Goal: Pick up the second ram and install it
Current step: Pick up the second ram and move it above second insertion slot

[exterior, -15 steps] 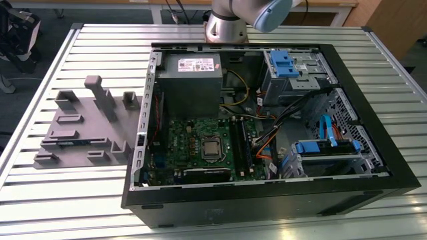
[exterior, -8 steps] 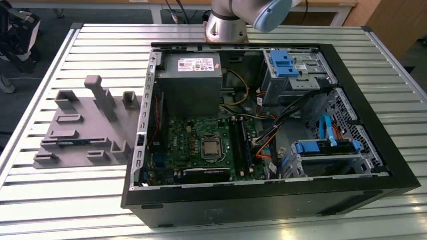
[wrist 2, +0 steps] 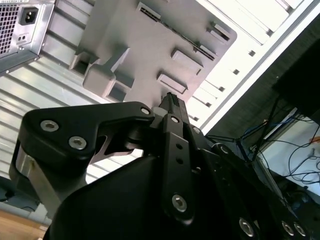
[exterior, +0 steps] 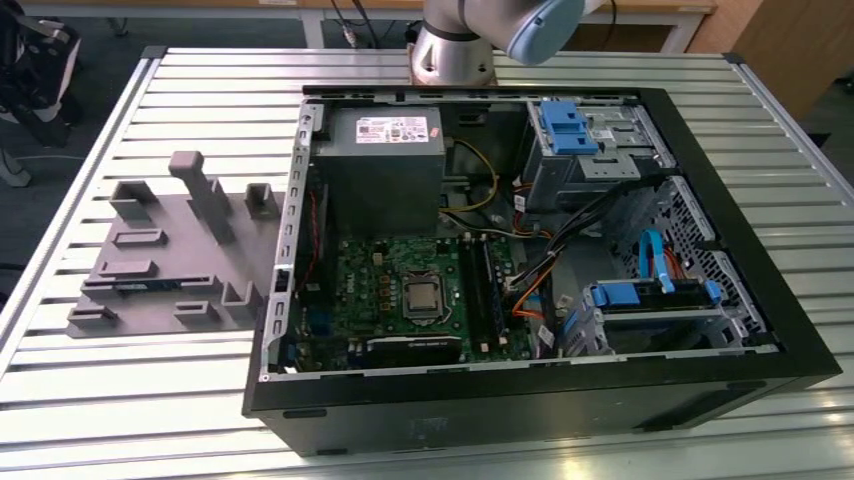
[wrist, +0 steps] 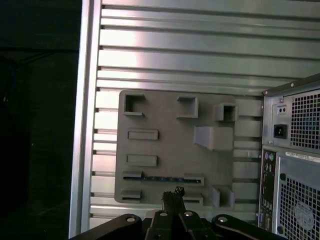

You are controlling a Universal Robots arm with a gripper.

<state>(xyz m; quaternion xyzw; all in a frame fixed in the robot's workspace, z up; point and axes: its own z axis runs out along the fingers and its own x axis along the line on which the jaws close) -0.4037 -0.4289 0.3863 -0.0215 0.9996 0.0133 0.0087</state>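
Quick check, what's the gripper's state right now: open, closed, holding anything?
Gripper: closed, holding nothing; the ram stick lies in the gray holder.

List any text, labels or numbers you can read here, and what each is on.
No text here can be quoted.
Power supply: white sticker, print too small to read.
Case rear panel in the first wrist view: label strip, too small to read.
Processor: markings cannot be made out.
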